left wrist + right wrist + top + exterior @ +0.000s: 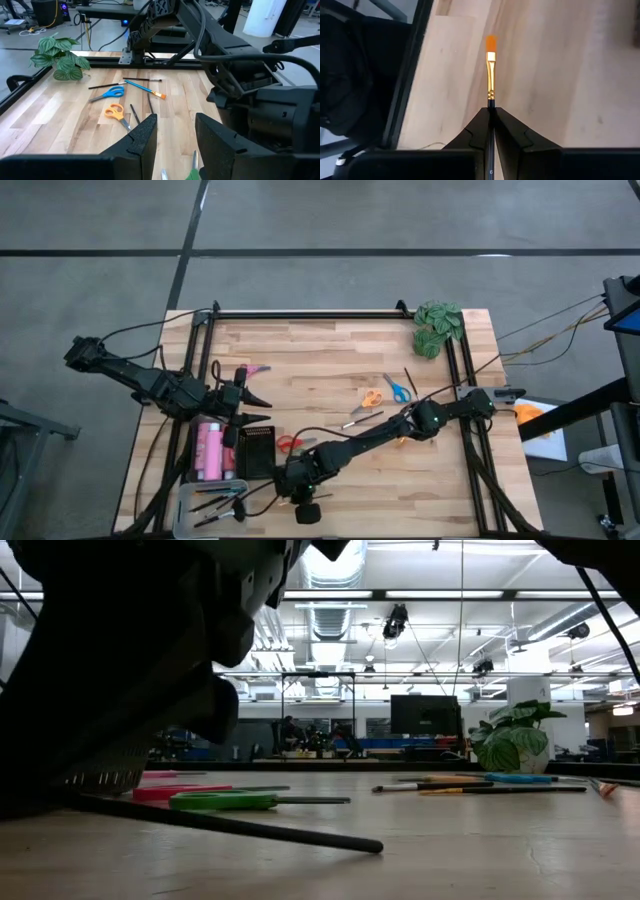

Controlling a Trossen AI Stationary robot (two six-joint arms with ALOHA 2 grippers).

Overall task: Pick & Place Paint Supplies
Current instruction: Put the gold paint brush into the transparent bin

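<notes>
The right gripper (491,117) pinched a thin dark-handled brush with gold ferrule and orange bristles (491,70) above the pale butcher-block table (545,75); its handle was visible. The left gripper (172,137) stood spread, empty.

A green leafy plant clump (438,326) is seen at the far right corner of the light wooden tabletop (320,350), just inside the black metal frame (300,313) that borders the tabletop. A black mesh basket (258,450) is set near the front left part of the tabletop, with a clear plastic tray (190,498) in front of it, toward the front edge. A grey floor (330,230) crossed by dark lines is seen around the tabletop.
</notes>
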